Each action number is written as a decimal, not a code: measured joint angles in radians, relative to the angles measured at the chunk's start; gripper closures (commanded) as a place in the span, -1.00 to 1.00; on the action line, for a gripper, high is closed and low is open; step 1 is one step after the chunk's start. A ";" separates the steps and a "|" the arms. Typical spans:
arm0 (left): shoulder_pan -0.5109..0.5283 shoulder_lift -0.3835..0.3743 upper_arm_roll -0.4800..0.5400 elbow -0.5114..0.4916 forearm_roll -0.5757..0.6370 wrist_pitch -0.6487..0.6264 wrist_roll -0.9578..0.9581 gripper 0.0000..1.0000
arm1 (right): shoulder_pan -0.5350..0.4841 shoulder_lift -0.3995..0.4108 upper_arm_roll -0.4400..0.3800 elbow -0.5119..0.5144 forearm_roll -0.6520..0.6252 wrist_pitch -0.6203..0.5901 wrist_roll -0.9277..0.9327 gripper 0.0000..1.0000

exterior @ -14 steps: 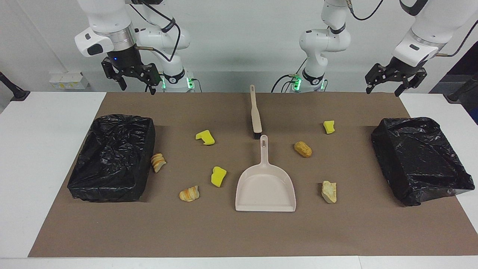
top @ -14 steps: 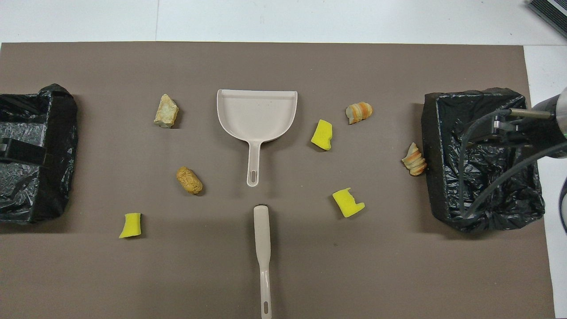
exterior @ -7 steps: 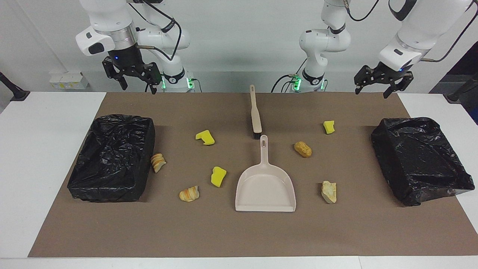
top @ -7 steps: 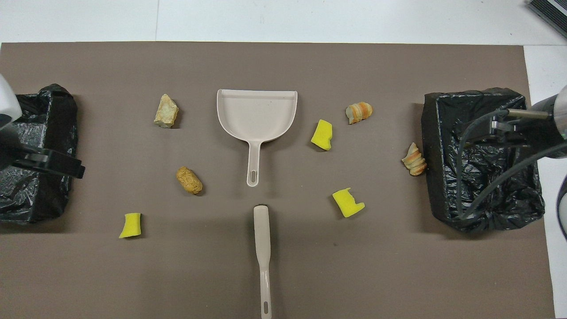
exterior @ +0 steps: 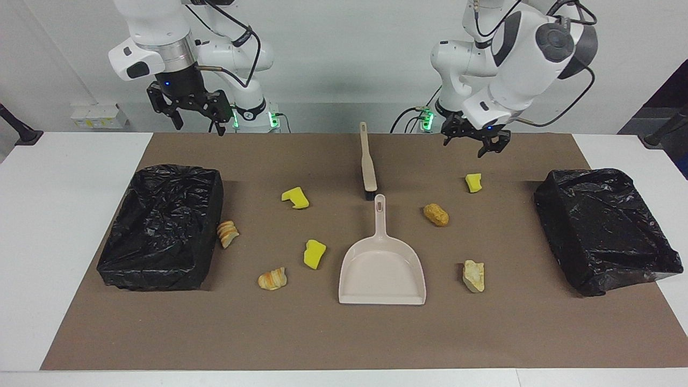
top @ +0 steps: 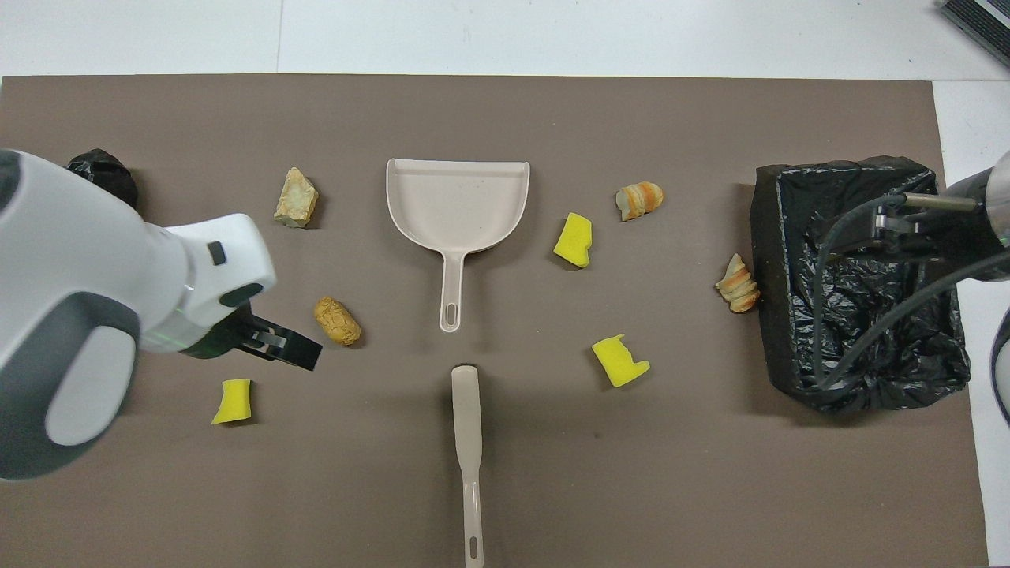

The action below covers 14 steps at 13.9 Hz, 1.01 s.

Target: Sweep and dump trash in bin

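A brown mat (exterior: 484, 333) covers the white table, with the dustpan (exterior: 382, 269) and brush (exterior: 367, 164) laid end to end at frame centre, handles toward the robots for easy taking, and seven trash bits (exterior: 315, 253) scattered between two black-lined bins (exterior: 161, 228) at the frame's edges. The left gripper (exterior: 475, 141), open and empty, has swung from the upper right in toward centre since the earlier frame. The right gripper (exterior: 193, 110), open and empty, waits at upper left, unchanged.

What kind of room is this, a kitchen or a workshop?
Most likely a robot test lab: two white robot arms at a table, a brown mat with staged scraps, a dustpan, and lined bins.
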 measured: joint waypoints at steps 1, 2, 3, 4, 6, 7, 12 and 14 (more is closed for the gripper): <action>-0.043 -0.013 0.000 -0.045 -0.001 0.037 -0.048 -1.00 | 0.001 0.002 0.000 0.000 0.001 0.000 0.000 -1.00; -0.089 -0.021 0.000 -0.084 -0.001 0.065 -0.103 -1.00 | 0.002 0.005 0.000 0.000 0.001 0.000 0.000 -1.00; -0.135 -0.026 -0.001 -0.117 -0.001 0.093 -0.155 -1.00 | 0.004 0.007 0.002 0.000 0.001 0.003 0.000 -1.00; -0.175 -0.027 -0.001 -0.149 -0.001 0.126 -0.205 -1.00 | 0.009 0.008 0.005 0.000 0.001 0.012 -0.001 -1.00; -0.267 -0.027 0.000 -0.219 -0.001 0.201 -0.317 -1.00 | 0.037 0.014 0.009 -0.001 0.001 0.040 -0.001 -1.00; -0.311 -0.027 -0.001 -0.256 -0.001 0.248 -0.368 -1.00 | 0.052 0.022 0.011 -0.002 0.001 0.057 -0.001 -1.00; -0.493 -0.026 0.000 -0.433 -0.001 0.492 -0.577 -1.00 | 0.174 0.147 0.014 -0.008 -0.016 0.185 0.095 -1.00; -0.563 -0.027 0.000 -0.481 -0.001 0.565 -0.669 -1.00 | 0.258 0.215 0.014 -0.007 -0.035 0.250 0.192 -1.00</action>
